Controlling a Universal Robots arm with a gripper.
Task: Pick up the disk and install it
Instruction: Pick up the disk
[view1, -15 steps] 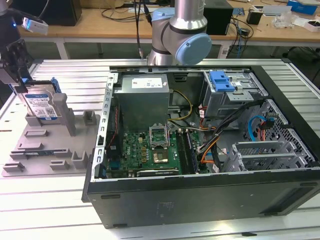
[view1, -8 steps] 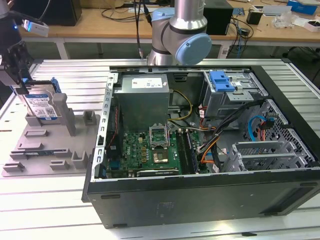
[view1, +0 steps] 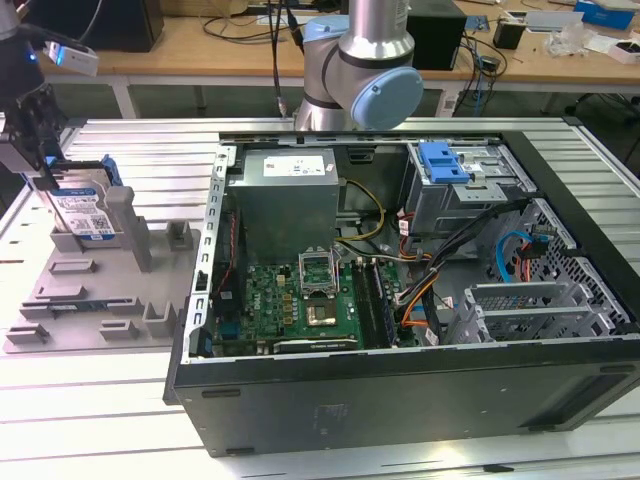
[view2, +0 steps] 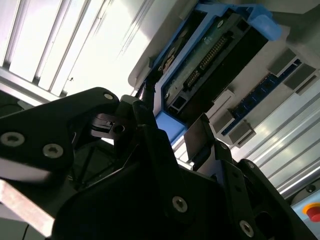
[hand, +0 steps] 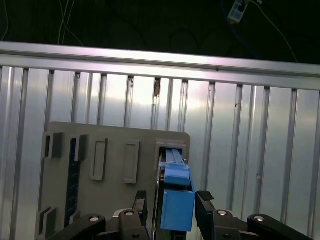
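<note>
Picking stage: you are at the pick-up, as I judge it. Nothing of the install is done, since the disk (view1: 85, 208) stands on edge in its slot in the grey fixture (view1: 70, 300).
Gripper: the gripper (hand: 172, 200) is unclenched and grasps nothing. In both wrist views its fingers (hand: 141, 202) straddle the end of the disk's blue carrier (hand: 177, 207), one on each side, with a sliver of gap showing.
Disk place: near the counter (view1: 110, 420) edge at the exterior view's left, well apart from the computer case (view1: 400, 400).
Next move calls for: by my reading, a square squeeze on the carrier's two sides and a pull straight along the slot, so the disk does not bind on the fixture's walls.
Room at the fixture: a grey post (view1: 120, 225) stands just beside the disk, and the way up past the gripper looks free.
Room at the case: the lid is off. The power supply (view1: 285, 190) sits at the far side and loose cables (view1: 430, 280) cross the middle. The drive cage (view1: 480, 195) with its blue latch (view1: 443, 160) lies toward the exterior view's right, a tight target.
</note>
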